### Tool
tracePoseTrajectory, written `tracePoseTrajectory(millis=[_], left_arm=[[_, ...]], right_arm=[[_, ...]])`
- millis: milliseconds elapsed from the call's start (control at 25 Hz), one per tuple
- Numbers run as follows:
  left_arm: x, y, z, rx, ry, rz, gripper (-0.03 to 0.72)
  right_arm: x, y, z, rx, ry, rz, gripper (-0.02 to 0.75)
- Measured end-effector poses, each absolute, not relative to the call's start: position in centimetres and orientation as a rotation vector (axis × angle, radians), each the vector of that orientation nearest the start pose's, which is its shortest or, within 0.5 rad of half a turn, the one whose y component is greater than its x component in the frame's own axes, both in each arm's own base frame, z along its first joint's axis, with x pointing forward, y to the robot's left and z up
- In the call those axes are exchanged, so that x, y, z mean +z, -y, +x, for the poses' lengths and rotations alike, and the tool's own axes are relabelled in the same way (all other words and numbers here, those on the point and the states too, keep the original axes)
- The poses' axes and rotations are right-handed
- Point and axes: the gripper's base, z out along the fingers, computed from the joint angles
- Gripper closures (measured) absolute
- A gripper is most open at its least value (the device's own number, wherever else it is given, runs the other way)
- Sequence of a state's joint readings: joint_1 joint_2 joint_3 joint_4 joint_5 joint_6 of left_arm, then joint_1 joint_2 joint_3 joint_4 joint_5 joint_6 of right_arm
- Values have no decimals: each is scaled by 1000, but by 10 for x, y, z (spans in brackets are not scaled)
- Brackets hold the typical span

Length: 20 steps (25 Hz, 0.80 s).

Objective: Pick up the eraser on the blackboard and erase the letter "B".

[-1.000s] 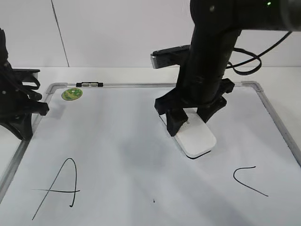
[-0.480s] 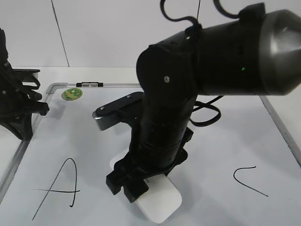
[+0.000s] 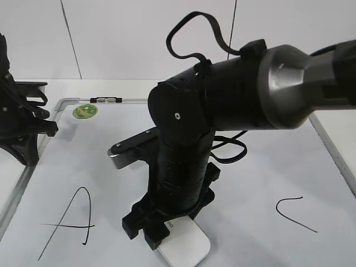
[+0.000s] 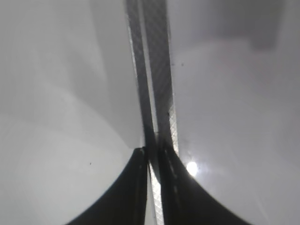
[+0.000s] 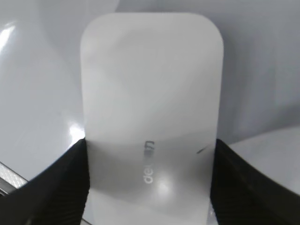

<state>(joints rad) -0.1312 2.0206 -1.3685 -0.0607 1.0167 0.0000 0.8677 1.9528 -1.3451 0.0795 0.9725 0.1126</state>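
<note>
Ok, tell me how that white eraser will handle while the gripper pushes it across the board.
The eraser looks like a rigid plastic block, so it should stay stiff between the right gripper's fingers. Its top is glossy, so it could slip if the hold loosens. Broad and flat on the blackboard, it seems unlikely to tip or roll.

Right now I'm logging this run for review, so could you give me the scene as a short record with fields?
right gripper: shut on the eraser, pressing it on the blackboard
eraser position: near front edge, between letter A and letter C
letter B: not visible
left gripper: shut, at the board's left frame
green sticker: top left corner of board
</note>
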Motion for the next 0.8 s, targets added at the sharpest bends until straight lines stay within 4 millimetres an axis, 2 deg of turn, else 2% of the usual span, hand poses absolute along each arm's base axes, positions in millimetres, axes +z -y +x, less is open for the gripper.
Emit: tracePoseTrajectory(millis=[160,320,400,640,800], left_arm=[[153,54,376,-80,-3153,156,645],[153,54,376,-80,-3150,167,645],[153,54,376,-80,-3150,167,645],[153,54,376,-80,-3150,167,645],[153,55,376,-83,-3151,154,645]], right_arm=[[174,-289,242,143,-2919,-1069,209],[173,-280,252,181,-2969,-985,209],[174,-271,261,183,-2989,-933,209],[173,-229,297,137,-3042,-732,209],[174,-208,310,100,-3074,-654,209]])
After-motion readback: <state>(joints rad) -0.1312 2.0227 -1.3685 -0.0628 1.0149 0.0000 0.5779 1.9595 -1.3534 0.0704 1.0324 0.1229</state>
